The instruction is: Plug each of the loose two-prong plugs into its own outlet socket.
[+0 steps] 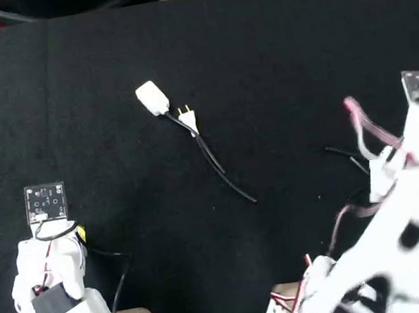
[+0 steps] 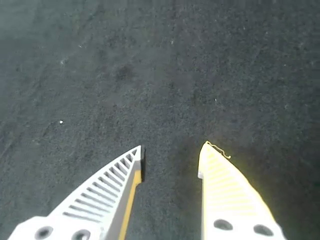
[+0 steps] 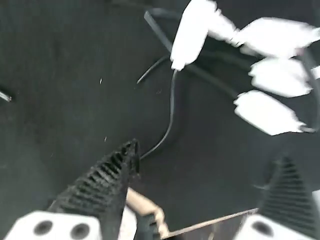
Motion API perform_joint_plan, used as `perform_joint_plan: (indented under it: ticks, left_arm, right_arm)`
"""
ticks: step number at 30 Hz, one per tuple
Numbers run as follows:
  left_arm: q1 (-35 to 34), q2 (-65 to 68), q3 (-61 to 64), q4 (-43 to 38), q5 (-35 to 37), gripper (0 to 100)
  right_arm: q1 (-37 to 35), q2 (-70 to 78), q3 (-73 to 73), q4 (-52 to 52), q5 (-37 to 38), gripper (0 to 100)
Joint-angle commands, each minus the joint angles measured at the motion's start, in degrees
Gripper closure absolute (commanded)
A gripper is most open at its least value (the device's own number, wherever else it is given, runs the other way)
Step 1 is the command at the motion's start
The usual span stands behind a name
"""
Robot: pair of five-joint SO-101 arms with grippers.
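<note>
The left end effector [image 2: 172, 156] hangs open and empty over the black surface [image 2: 150, 60], the right end effector [image 3: 207, 155] gapes wide holding nothing, with blurred white pieces [image 3: 265, 112] beyond its tips, while a two-prong plug [image 1: 187, 118] on a black cord [image 1: 214, 162] lies well ahead, between the two.

The right tool [image 3: 209, 152] hangs above the black tabletop [image 3: 60, 75] with its two dark ribbed fingers [image 3: 100, 185] spread wide apart. Beyond the fingertips lies a white oblong plug body [image 3: 192, 30], and a thin black cord [image 3: 171, 110] runs from its end in a curve toward one fingertip. Just beside it, three more white pieces [image 3: 280, 77] lie clustered, too blurred to tell plugs from sockets. A tan wooden edge [image 3: 145, 205] shows close under the tool's base.
</note>
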Motion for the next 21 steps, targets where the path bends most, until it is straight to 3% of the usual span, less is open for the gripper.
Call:
perform_joint_plan:
  ticks: [1, 6, 14, 21]
  left_arm:
    - [0.7, -0.2, 0.0, -1.8, 1.8, 81]
    - [0.7, -0.2, 0.3, -2.8, 2.5, 81]
    - [0.8, -0.2, 0.7, -3.1, 2.6, 81]
    - [0.8, -0.2, 0.7, -3.1, 2.5, 81]
  right_arm:
    - [0.3, -13.8, 4.2, 1.8, -0.5, 74.7]
    - [0.7, -32.0, 15.4, 0.6, 0.0, 98.4]
    - [5.6, -54.9, 15.4, 0.8, 0.9, 98.3]
    - [10.9, -52.8, 15.2, 0.7, 0.7, 98.7]
